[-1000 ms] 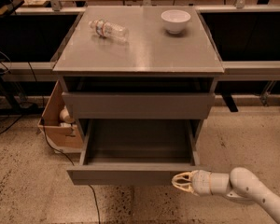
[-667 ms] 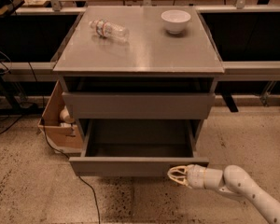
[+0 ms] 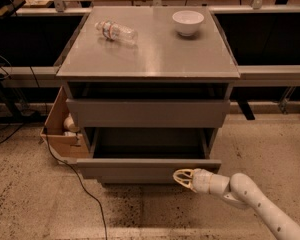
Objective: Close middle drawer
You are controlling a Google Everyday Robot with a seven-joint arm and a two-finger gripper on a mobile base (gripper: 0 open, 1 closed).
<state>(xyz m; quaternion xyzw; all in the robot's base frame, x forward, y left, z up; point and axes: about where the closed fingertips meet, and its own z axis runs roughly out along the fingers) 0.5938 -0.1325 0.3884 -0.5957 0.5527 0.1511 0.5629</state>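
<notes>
One camera, raised in front of the table (image 3: 155, 54), looks down and forward, fairly near; tool (image 3: 182, 178) sits lower right, at the middle drawer (image 3: 140, 170) front.

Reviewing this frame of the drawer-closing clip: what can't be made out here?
Camera view:
Whether the hand, at the middle drawer front, right of centre, touches it: the hand itself covers that spot.
What lies beneath that drawer: its pulled-out front hides it.
The arm: cut off at the bottom-right corner.
The bottle label: too small to read.
</notes>
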